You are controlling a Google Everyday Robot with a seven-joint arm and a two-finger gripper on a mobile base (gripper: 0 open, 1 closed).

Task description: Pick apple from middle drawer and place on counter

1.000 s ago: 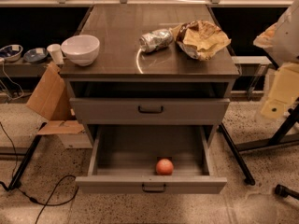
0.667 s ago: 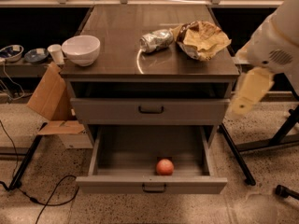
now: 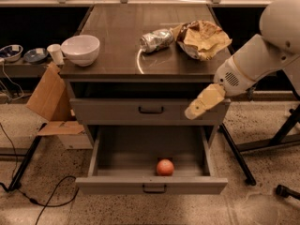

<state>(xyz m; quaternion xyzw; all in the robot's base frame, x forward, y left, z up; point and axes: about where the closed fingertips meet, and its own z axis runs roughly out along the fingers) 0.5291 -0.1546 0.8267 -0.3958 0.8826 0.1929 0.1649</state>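
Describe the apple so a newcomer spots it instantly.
Find the grey cabinet, the gripper at its closed drawer's right end; the drawer below is open. The apple lies alone near its front, the only round orange-red thing.

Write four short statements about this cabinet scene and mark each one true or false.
1. The apple lies in the open drawer, close to its front panel. True.
2. The gripper is on the apple. False: it is in front of the right end of the closed upper drawer, well apart from the apple.
3. The white bowl stands at the left front corner of the counter. True.
4. The foil packet lies inside the open drawer. False: the foil packet is on the counter, next to the crumpled brown bag.
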